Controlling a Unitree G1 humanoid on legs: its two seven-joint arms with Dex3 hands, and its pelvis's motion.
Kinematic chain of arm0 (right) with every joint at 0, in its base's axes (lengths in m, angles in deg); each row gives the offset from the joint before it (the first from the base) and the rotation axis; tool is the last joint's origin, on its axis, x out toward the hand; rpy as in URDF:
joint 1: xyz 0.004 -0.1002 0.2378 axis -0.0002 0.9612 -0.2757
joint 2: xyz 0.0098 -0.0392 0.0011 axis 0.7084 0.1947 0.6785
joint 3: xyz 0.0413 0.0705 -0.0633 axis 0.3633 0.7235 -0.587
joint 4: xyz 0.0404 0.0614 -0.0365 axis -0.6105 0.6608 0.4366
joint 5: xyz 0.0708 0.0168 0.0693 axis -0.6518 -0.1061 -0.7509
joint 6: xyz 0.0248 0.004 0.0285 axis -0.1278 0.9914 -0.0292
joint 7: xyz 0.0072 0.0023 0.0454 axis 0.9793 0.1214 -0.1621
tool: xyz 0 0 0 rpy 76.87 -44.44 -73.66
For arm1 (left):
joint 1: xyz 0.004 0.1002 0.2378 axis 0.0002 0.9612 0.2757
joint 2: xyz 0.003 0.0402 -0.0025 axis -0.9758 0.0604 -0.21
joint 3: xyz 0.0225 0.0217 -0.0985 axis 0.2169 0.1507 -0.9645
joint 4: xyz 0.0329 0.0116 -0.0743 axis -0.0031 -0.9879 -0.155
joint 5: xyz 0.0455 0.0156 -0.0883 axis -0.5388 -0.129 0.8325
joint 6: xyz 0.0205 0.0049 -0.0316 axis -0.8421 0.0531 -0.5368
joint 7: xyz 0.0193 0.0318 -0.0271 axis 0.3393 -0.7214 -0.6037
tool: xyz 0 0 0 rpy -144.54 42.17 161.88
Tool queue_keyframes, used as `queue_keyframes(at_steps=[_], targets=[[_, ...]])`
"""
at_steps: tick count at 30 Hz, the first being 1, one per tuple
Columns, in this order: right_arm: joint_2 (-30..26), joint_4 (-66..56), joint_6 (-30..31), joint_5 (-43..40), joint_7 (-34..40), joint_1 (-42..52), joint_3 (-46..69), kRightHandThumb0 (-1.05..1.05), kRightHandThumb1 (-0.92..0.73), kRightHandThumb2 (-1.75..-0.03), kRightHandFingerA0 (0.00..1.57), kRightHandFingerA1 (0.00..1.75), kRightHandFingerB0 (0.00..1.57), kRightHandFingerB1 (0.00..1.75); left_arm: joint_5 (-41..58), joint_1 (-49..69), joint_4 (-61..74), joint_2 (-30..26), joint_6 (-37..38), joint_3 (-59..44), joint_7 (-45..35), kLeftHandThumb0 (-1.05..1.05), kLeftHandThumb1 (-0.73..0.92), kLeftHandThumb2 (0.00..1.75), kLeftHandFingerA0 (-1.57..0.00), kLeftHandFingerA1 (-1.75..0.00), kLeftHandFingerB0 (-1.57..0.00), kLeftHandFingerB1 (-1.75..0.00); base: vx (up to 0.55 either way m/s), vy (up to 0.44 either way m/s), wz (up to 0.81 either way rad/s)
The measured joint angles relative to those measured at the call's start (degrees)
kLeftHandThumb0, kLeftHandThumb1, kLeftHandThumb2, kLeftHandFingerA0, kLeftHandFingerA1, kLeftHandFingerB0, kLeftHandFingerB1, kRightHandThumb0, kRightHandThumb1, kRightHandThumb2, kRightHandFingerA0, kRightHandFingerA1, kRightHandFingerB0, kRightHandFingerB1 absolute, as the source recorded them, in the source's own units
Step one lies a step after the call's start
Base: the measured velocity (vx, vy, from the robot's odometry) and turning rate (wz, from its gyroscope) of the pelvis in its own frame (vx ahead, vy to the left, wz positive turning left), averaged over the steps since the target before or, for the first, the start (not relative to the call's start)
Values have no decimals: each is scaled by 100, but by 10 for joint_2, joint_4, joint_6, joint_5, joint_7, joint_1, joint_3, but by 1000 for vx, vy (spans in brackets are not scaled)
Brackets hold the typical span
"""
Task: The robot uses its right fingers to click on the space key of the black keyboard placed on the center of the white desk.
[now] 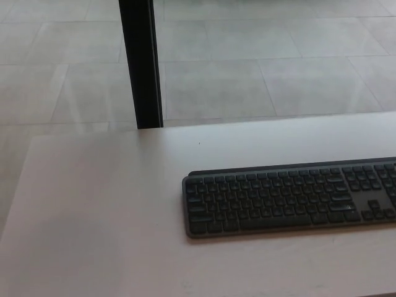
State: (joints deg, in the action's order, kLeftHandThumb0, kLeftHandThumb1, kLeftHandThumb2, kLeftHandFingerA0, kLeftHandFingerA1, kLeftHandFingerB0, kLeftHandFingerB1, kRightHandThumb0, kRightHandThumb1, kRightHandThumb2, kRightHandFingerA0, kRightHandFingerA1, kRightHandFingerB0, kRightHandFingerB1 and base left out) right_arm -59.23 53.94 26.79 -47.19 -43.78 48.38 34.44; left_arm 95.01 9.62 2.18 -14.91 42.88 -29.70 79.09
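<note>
- The near part of the white desk (93, 235) is a bare, pale surface with a faint pinkish cast; it fills the bottom of the head view and runs out of the picture at the lower edge and the right.
- The black keyboard (289, 197) lies flat on the desk in the right half of the view, its long side running almost parallel to the desk's front, very slightly turned so that the right end sits a little higher in the picture.
- It is a slim, low-profile board with a dark grey frame, rounded left corners and dark keys bearing small pale legends that are too blurred to read.
- Its right end is cut off by the picture's edge, where a separate block of keys and a cluster of arrow keys show.
- The space key (267, 220) is the long bar in the nearest row of keys, towards the front edge of the keyboard.
- Neither robot hand shows, so whether their fingers are spread or closed cannot be told.
- Beyond the keyboard the desk is bare up to its far edge.
- Past that edge a black upright post (141, 62) rises from behind the desk to the top of the picture.
- Farthest off is a floor of large pale grey tiles (260, 68) with thin joints.
</note>
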Motion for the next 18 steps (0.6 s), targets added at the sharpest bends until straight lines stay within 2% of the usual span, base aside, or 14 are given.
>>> queue_keyframes(at_steps=[1,3,4,5,7,8,9,10,11,12,13,16,18], targets=[[0,-1,-1,-4,1,-1,8,-56,-50,-56,95,82,74,59,3,-2,-5,-2,1,-8,2,-49,61,58,-95,-87,-75,-60,0,0,0],[-2,-2,-2,-21,13,-5,40,-54,-51,-55,100,85,76,59,16,-9,-22,-9,7,-35,9,-49,61,58,-92,-84,-73,-60,0,0,0],[-5,-3,-1,-28,21,-9,54,-56,-51,-55,107,93,80,60,20,-11,-27,-12,8,-43,13,-49,61,58,-98,-92,-72,-60,0,0,0],[-11,-3,-1,-34,29,-14,65,-54,-52,-55,110,101,81,62,26,-12,-31,-14,9,-49,17,-49,62,58,-98,-92,-74,-60,0,0,0],[-23,-1,-1,-45,44,-24,84,-55,-52,-58,113,105,87,64,32,-15,-36,-15,12,-57,19,-49,61,58,-97,-85,-74,-61,0,0,0],[-26,0,0,-49,50,-29,92,-54,-51,-59,107,106,85,67,34,-16,-38,-15,13,-58,20,-49,61,58,-94,-85,-73,-61,0,0,0],[-29,2,2,-55,57,-35,103,-51,-38,-93,94,98,76,79,35,-17,-40,-15,14,-59,21,-49,62,58,-95,-89,-74,-62,0,0,0],[-35,5,6,-62,66,-45,116,-51,-38,-93,94,98,76,79,36,-18,-41,-15,16,-59,22,-49,62,58,-95,-89,-74,-62,0,0,0],[-40,7,9,-67,72,-52,125,-52,-49,-64,100,99,78,73,37,-19,-41,-15,17,-59,22,-49,63,59,-93,-90,-73,-62,0,0,0],[-49,10,13,-76,81,-64,139,-52,-49,-64,100,99,78,73,40,-19,-42,-15,18,-59,23,-49,63,59,-93,-90,-73,-62,0,0,0],[-57,10,16,-85,87,-74,148,-55,-50,-62,100,99,85,70,41,-19,-42,-15,20,-59,23,-49,63,59,-96,-92,-74,-62,0,0,0],[-72,0,26,-102,101,-106,163,-55,-55,-57,103,90,79,59,46,-20,-44,-15,23,-59,24,-50,62,58,-97,-95,-76,-63,0,0,0],[-79,-18,34,-112,106,-127,165,-49,-58,-57,94,85,68,55,49,-22,-45,-15,23,-59,24,-50,61,58,-93,-84,-76,-62,0,0,0]])
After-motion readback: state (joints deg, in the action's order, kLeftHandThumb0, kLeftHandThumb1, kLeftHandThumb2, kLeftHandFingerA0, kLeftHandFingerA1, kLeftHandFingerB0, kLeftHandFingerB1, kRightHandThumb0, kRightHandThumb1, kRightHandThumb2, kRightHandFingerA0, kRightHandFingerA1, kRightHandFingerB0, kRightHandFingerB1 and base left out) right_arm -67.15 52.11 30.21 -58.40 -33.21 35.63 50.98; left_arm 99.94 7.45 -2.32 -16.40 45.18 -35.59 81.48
